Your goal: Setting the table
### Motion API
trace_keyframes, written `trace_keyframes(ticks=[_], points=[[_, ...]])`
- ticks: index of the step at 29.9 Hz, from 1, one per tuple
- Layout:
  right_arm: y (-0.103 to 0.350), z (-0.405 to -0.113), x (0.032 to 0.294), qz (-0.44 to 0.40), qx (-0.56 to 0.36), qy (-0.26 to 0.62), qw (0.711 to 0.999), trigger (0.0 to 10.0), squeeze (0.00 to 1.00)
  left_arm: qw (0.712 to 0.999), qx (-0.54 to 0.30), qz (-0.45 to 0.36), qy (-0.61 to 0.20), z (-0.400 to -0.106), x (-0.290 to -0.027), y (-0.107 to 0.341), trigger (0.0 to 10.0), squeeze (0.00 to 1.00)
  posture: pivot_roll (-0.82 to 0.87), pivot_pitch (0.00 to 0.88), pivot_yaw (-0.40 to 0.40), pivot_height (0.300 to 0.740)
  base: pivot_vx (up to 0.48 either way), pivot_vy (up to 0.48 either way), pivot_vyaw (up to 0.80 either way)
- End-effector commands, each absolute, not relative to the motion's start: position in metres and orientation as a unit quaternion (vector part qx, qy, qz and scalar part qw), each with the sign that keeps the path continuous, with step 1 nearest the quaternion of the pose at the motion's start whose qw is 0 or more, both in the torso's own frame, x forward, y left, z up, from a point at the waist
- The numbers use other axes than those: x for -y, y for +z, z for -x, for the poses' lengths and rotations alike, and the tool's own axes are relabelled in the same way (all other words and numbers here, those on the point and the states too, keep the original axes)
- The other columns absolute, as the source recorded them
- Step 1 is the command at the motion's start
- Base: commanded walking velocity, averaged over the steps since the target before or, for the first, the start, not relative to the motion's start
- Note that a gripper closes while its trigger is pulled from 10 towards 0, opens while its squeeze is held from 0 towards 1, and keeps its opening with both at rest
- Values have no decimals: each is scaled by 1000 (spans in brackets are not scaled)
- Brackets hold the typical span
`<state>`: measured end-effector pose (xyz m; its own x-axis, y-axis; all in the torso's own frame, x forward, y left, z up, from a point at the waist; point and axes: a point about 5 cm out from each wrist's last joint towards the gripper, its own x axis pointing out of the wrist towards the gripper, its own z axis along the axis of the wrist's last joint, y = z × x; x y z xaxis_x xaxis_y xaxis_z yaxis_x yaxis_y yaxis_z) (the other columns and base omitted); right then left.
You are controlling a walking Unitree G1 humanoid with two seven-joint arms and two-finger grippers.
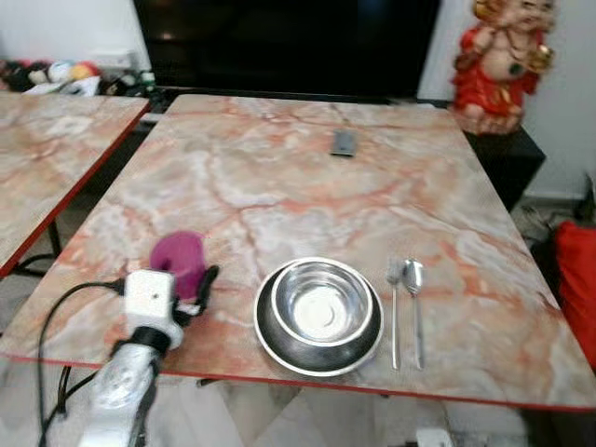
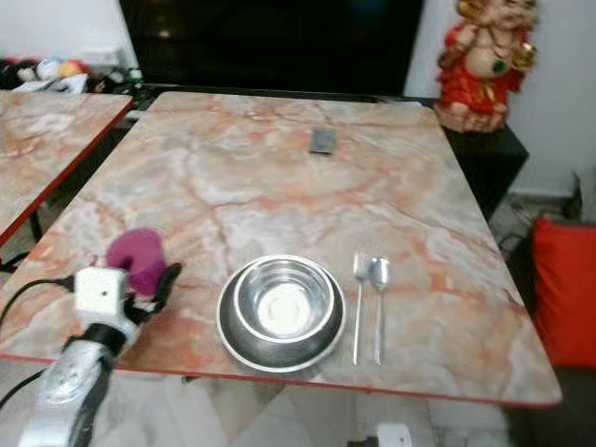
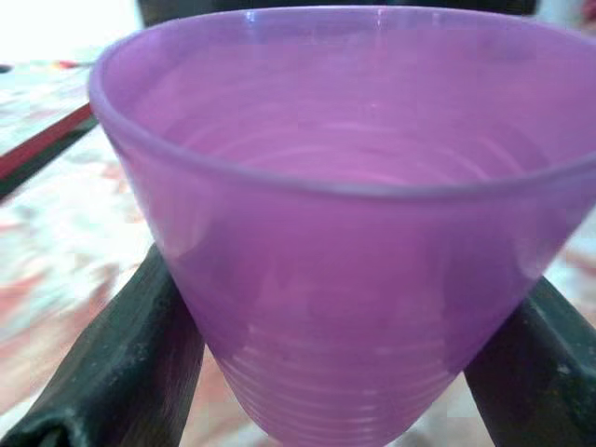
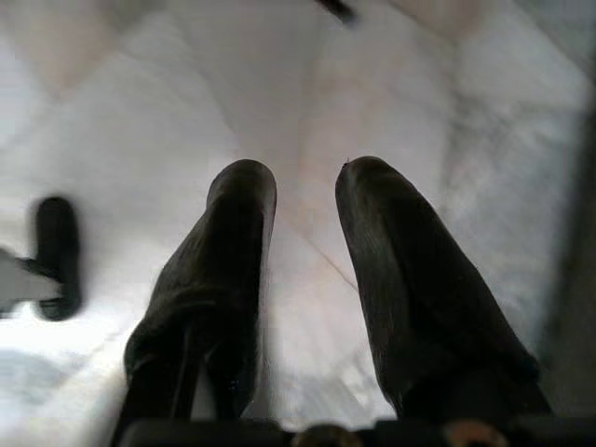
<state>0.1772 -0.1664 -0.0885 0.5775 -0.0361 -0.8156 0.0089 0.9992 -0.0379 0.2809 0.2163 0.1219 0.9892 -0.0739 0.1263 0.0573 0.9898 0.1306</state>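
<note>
A purple plastic cup (image 1: 177,258) is held upright at the front left of the marble table (image 1: 307,186); my left gripper (image 1: 183,277) is shut on it, one black finger on each side of its lower wall (image 3: 354,307). Whether the cup touches the tabletop I cannot tell. To its right a steel bowl (image 1: 321,303) sits in a steel plate (image 1: 270,337). A fork (image 1: 395,312) and a spoon (image 1: 414,307) lie side by side right of the plate. My right gripper (image 4: 305,177) hangs idle over pale floor, open and holding nothing.
A small dark flat device (image 1: 344,142) lies at the far middle of the table. A second marble table (image 1: 47,158) stands to the left. A red figurine (image 1: 498,60) sits on a dark cabinet at the back right, and a red cushion (image 1: 579,279) lies on the right.
</note>
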Motion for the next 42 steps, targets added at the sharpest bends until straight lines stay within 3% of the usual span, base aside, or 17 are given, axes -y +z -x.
trace_keyframes(ticks=[1,12,29,42], points=[[-94,-164,172,17,-479,-19,878,10000,0,995,61,-63,-43,-281,-210,120,10000,0,43,101,-2,740,0,0,0],[-94,-164,173,21,-479,-16,877,10000,0,992,25,-53,-109,-284,-196,112,10000,0,46,102,-7,740,0,0,0],[-94,-163,172,19,-480,-17,877,10000,0,993,-3,-46,-105,-310,-185,98,10000,0,34,101,-3,740,0,0,0],[-95,-162,171,23,-481,-13,876,10000,0,991,0,-52,-120,-313,-178,94,10000,0,27,90,3,740,0,0,0]])
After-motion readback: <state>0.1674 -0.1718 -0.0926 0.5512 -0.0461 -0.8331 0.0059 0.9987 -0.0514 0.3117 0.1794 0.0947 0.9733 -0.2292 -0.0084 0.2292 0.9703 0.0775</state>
